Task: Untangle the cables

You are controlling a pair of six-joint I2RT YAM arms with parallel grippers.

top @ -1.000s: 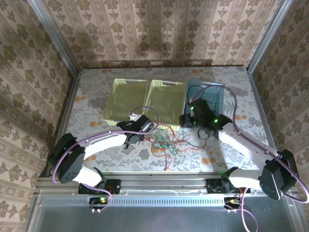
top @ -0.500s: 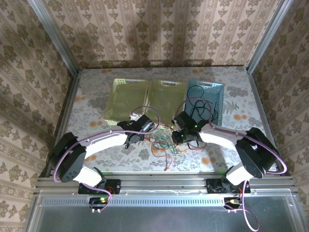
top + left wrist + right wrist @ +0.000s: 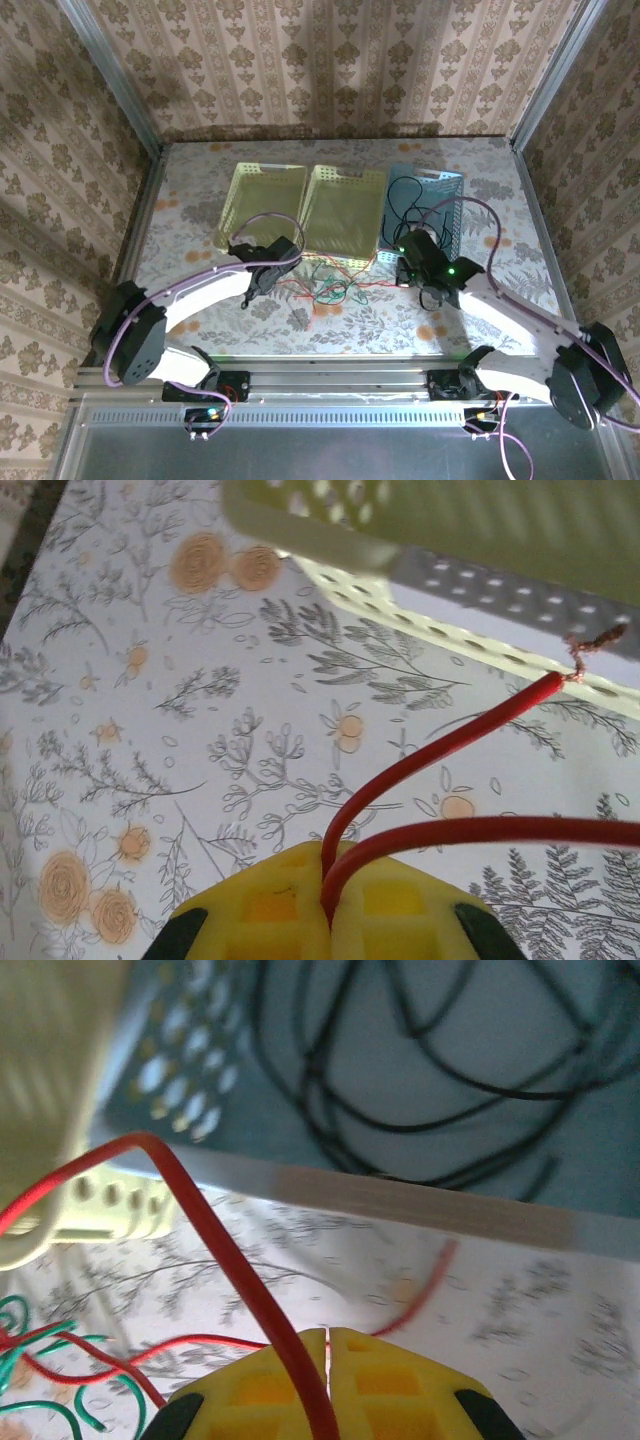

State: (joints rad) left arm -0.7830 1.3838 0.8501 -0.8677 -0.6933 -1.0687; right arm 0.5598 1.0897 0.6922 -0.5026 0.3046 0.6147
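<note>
The cables [image 3: 325, 288] are a loose tangle of red and green wires on the table in front of the baskets. A red cable [image 3: 350, 284] stretches between my two grippers. My left gripper [image 3: 278, 283] sits at the tangle's left side. In the left wrist view, the left gripper [image 3: 328, 865] is shut on a doubled-over red cable [image 3: 430, 755] whose bare copper end [image 3: 592, 643] points at a basket. My right gripper [image 3: 403, 276] is at the tangle's right. In its wrist view the right gripper [image 3: 328, 1335] is shut on a red cable [image 3: 215, 1235]. Green wires [image 3: 40, 1415] lie at lower left.
Two yellow-green baskets [image 3: 262, 170] [image 3: 345, 173] and a blue basket [image 3: 432, 177] stand in a row behind the tangle. A black cable [image 3: 408, 205] lies coiled in the blue basket, whose rim [image 3: 420, 1200] is close ahead of the right gripper. Patterned walls enclose the table.
The right gripper came from over the blue basket down to the tangle, shut on a red cable and drew back right. The left gripper shifted left, and the red cable now stretches between them.
</note>
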